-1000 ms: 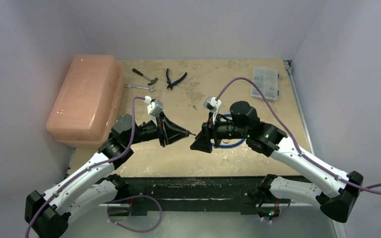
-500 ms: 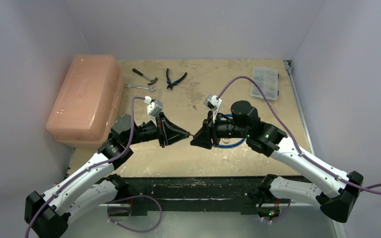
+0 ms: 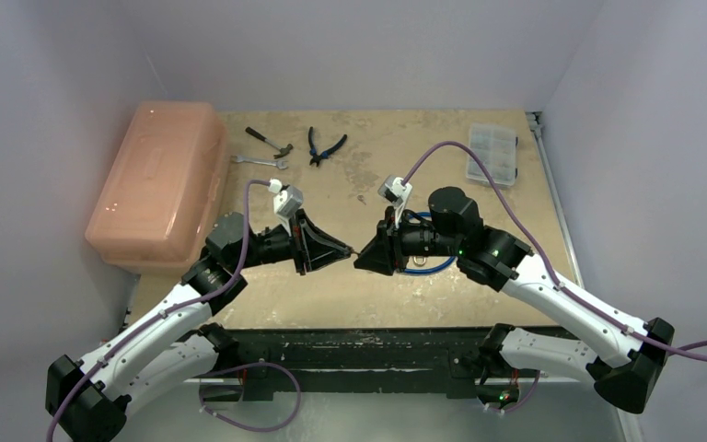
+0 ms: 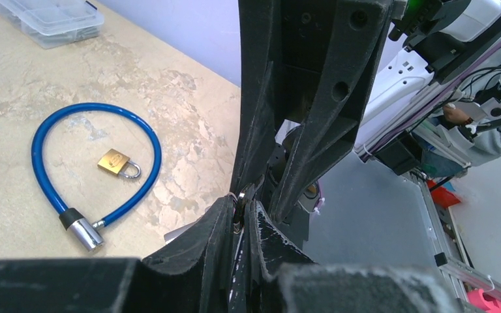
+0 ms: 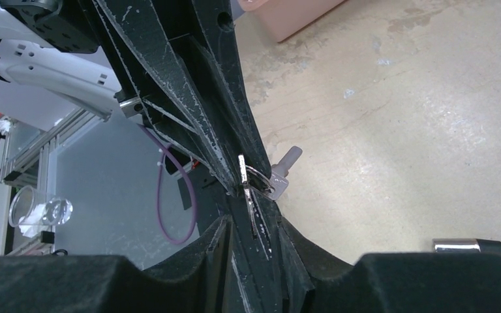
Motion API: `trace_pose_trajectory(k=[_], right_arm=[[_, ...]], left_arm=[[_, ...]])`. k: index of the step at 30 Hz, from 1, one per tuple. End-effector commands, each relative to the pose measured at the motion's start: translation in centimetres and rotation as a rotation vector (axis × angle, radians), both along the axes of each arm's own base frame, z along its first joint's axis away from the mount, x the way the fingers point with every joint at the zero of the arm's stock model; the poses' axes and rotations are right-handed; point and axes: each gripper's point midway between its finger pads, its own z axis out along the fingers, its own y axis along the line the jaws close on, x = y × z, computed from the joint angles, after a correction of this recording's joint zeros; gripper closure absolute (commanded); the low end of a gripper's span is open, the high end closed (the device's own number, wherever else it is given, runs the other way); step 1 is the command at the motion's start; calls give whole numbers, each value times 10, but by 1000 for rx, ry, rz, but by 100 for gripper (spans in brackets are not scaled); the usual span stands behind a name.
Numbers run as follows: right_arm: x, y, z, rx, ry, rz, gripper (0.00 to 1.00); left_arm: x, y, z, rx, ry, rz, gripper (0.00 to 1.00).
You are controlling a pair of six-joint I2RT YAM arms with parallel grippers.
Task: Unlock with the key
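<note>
- As my right fingers [image 5: 220, 238] have come in tip to tip with my left fingers [image 4: 216, 225] and drawn from wide to narrow over the last second, the key [image 5: 250, 203] now sits in the slot between them.
- My left fingers stay closed on the bunch at its ring end, just beyond my right fingertips. I cannot tell whether my right fingers already press on the blade or only stand close about it.
- I judge this a hand-over in the air, giving my right fingers a grip that can drive the key.
- Nothing is unlocked yet. The padlock [image 4: 117, 163] lies on the tabletop [image 3: 331, 295] well apart from both sets of fingers, inside the loop of the blue cable lock [image 4: 39, 140].
- The key's long axis runs along the line from my left fingertips to my right ones. It is seen edge-on, with its free end reaching down into my right fingers' gap.
- A second key [image 5: 286, 171] hangs off the ring just beside my right fingers, slanting away from them.
- So the blade does not point at either lock, and I expect a turn of the wrist is needed before it can be inserted.
</note>
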Motion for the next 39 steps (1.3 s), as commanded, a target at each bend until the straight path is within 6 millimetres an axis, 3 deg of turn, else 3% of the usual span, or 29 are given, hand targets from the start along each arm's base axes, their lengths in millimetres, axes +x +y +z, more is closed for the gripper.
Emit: trace_pose_trajectory(k=[1,15,21,27,31,33,35,39], right_arm=[[6,0,26,49,-72,-23,64],[2,-3,38,66,-87,-18,65],[-2,-2,36,66,-77,9,73],[-4,-1,34,68,-71,22,85],[-5,-1,33,70,-66,28,99],[-7,-2,34,75,-67,31,100],[-9,-4,36,81,-71,32,100],[-13,-9,38,81,-73,29,100]], left_arm=[[-8,0,15,-36,-20,-29,100],[-12,0,13,-31,-10,-46,100],[-12,0,12,-32,-8,-45,100],[-10,0,13,-37,-5,-38,100],[-8,0,10,-31,0,-33,100],[-7,-1,8,-27,4,-30,100],[-7,-1,6,-21,11,-30,87],[-5,-1,3,18,17,-25,50]])
